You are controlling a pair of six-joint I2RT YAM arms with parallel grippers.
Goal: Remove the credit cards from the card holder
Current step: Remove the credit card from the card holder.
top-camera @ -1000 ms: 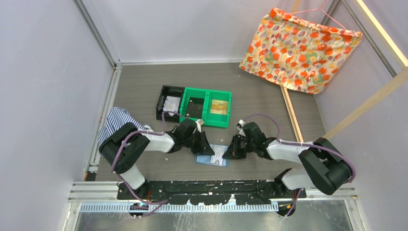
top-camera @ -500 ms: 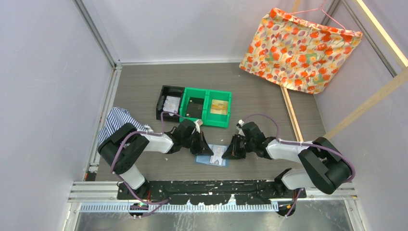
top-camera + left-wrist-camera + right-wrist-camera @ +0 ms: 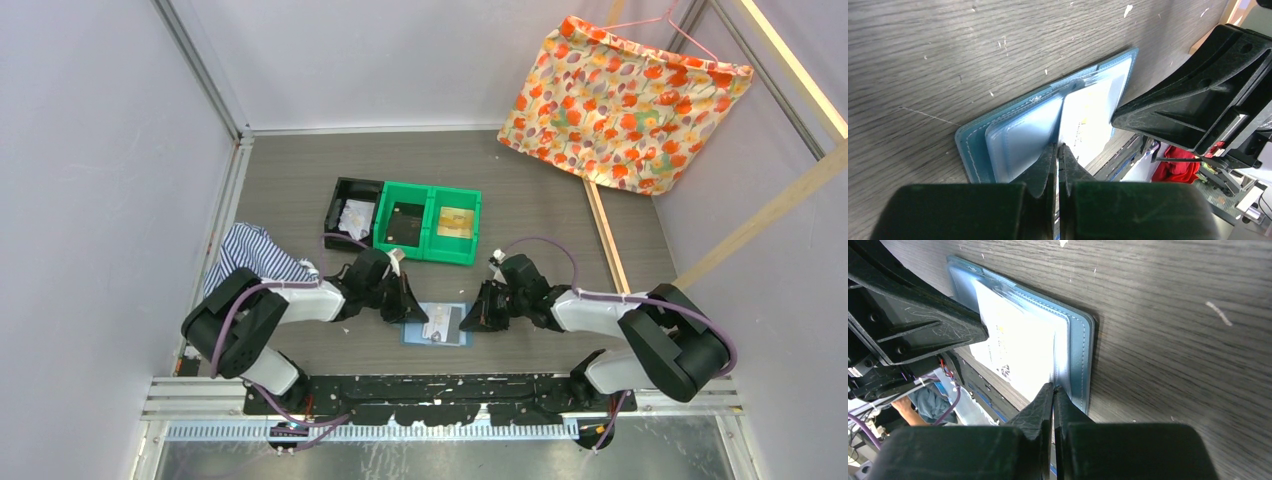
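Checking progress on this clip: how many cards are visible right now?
At least 2: a gold card in the green bins and a whitish card lying on the inner side of the open holder. Others may be hidden in its sleeves.

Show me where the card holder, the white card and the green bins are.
card holder (image 3: 970, 147), left wrist view, teal outer border.
white card (image 3: 1015, 340), right wrist view, middle of its face.
green bins (image 3: 428, 215), top external view, wall between the two compartments.

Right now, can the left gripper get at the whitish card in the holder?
Likely yes: card holder lies open, whitish card face-up, left gripper tips at its edge. Right gripper sits at the holder's opposite edge.
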